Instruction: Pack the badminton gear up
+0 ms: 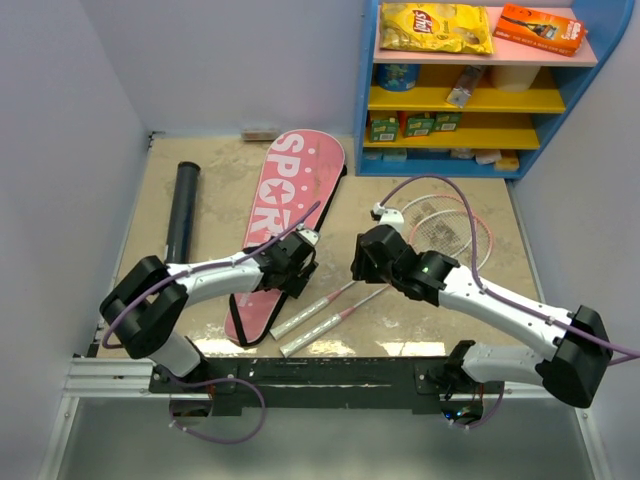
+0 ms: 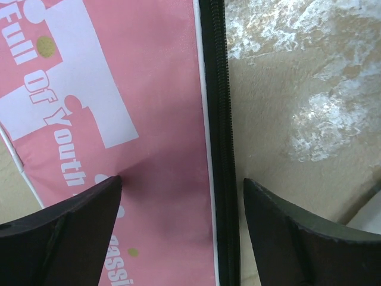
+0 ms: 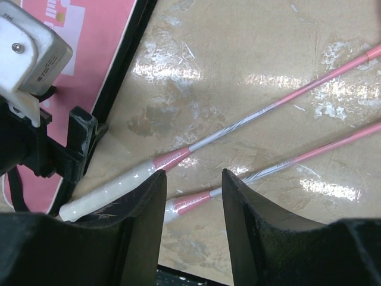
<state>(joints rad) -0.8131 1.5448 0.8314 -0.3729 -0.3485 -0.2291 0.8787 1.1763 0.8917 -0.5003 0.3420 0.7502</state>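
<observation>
The 2 rackets [image 3: 119,182] lie on the table [image 1: 480,300] beside the pink bag [image 1: 290,200], apparently zipped; black tube [image 1: 183,210] well apart. Nothing looks packed. My left gripper [image 2: 181,196] hangs wide-spread over the zipper [image 2: 217,119]; my right gripper [image 3: 193,185], half-spread, hovers empty above the handles.

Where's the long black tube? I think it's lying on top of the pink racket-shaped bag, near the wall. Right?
Not quite. The long black tube is not on top of the pink racket-shaped bag; it lies on the table beside it, apart, near the wall. The top external view shows this.
</observation>
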